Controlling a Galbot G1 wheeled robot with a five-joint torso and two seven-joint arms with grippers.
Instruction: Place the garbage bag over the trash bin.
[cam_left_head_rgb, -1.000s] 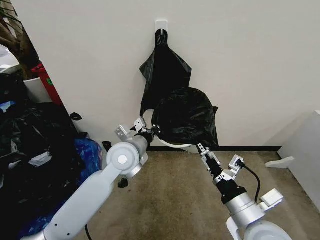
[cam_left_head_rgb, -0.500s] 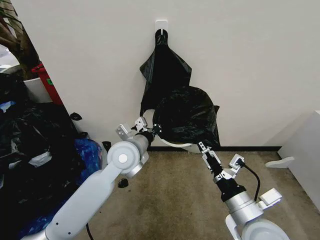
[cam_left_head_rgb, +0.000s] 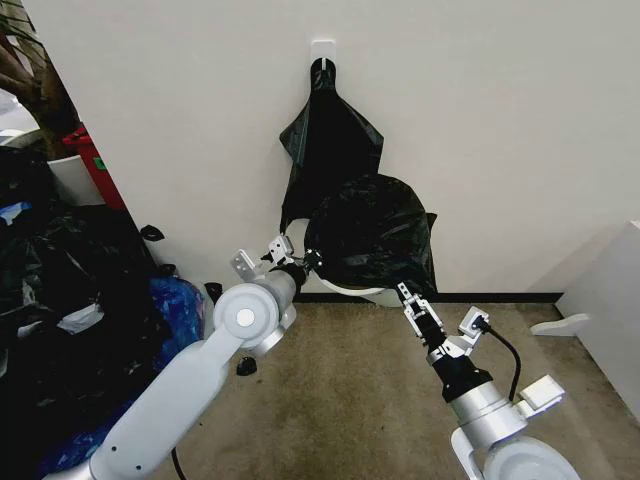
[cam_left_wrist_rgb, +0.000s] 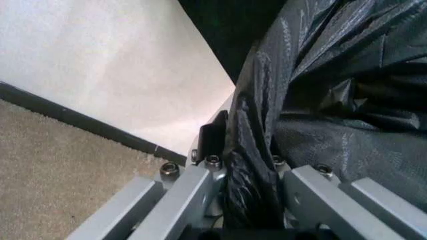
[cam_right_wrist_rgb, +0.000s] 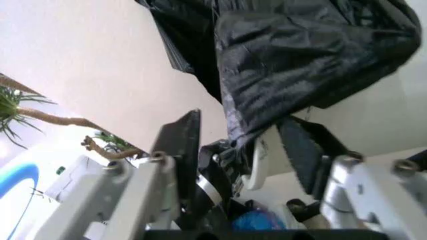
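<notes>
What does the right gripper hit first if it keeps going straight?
Likely the bag's lower edge, draped over the bin. The right gripper points up at it; its open jaws already straddle bag and rim in the wrist view.

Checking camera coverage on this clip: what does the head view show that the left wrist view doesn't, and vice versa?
Head view alone: the hook with flat bags, the right gripper at the bag's lower right edge, and sacks heaped to the left.

Left wrist alone: the left gripper shut on a bunched fold of film, seen close.

Both: the garbage bag draped over the bin, the wall and carpet.
</notes>
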